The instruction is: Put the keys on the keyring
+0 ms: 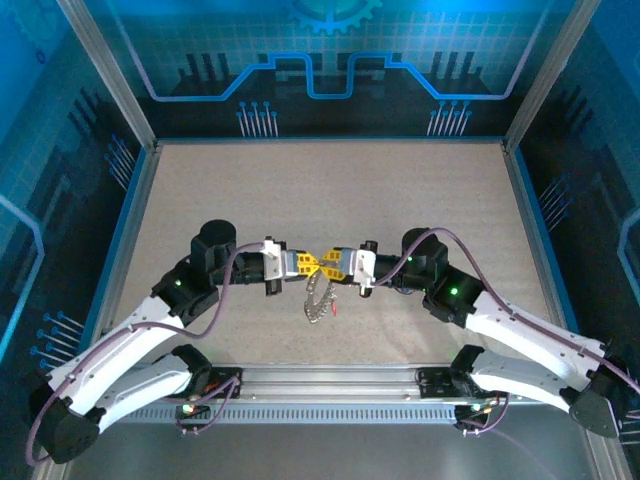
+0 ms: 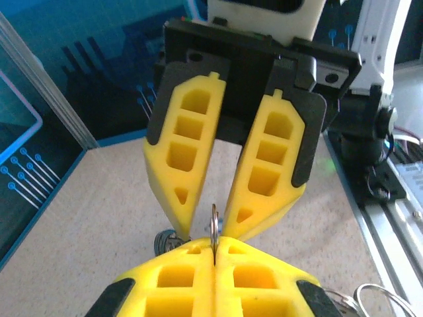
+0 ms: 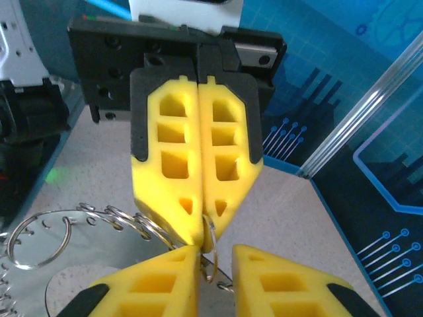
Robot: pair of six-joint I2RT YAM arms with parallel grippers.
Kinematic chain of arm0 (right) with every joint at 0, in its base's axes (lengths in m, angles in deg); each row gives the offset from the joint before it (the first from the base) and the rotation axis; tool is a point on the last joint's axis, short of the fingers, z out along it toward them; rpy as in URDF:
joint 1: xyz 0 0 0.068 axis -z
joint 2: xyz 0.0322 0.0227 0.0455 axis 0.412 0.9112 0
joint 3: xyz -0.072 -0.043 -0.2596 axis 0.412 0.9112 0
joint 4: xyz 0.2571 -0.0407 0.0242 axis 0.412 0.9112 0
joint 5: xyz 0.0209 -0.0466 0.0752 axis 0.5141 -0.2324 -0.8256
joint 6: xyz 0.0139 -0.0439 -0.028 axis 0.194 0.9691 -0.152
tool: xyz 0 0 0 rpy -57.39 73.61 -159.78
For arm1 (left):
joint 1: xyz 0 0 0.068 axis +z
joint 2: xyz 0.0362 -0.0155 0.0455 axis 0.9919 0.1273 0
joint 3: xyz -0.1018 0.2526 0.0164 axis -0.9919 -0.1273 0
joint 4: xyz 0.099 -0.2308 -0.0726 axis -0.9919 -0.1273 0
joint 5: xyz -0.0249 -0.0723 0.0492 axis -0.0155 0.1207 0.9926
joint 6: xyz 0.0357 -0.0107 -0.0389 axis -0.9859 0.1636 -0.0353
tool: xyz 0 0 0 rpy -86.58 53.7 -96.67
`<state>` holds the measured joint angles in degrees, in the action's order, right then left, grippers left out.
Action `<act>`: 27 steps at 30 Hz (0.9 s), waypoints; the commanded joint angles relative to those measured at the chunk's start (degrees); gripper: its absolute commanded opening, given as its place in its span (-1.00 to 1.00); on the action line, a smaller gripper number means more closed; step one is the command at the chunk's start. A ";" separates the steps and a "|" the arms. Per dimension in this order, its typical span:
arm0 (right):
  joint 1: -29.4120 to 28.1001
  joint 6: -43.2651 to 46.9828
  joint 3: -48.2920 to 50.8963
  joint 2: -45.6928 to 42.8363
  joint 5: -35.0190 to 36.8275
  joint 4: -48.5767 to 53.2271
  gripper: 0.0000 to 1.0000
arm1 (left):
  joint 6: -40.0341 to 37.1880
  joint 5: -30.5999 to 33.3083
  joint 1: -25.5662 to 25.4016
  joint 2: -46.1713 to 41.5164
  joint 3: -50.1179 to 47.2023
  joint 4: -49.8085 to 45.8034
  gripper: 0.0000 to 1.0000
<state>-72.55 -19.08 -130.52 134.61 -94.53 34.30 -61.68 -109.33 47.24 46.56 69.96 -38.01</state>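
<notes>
1. State. My left end effector point(image 2: 214, 246) is closed on a small metal loop point(image 2: 213, 221), which the left wrist view shows edge-on between the tips. My right end effector point(image 3: 216, 254) faces it tip to tip. Its fingers stand apart on either side of the same loop and do not clamp it.
2. Location. The keyring point(image 1: 318, 298) hangs just below the two end effectors, above the surface point(image 1: 320, 190). A red fleck beside its lower end is probably the red key point(image 1: 336, 310). I cannot make out the blue key.
3. Procedure. I hold the left clamp firm and level so the loop cannot twist. I close the right fingers only once they are centred on the wire, and I avoid pulling sideways, which could drag the loop from the left grip.
</notes>
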 commanded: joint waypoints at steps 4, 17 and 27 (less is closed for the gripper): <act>0.61 -2.96 1.51 -2.10 -0.95 -6.65 -0.61 | 8.38 -4.72 0.14 -0.52 -3.06 15.61 -1.00; 0.64 -6.30 2.91 -3.23 0.39 -11.04 -0.72 | 8.86 -5.12 0.19 0.41 -4.00 19.79 -1.00; 0.68 -6.83 2.25 -2.42 1.60 -10.51 -1.00 | 10.74 -5.81 0.20 4.60 -4.44 26.78 -1.00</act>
<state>-71.48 -25.00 -127.96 131.88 -92.83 26.22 -52.33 -112.02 48.10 49.99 66.35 -16.85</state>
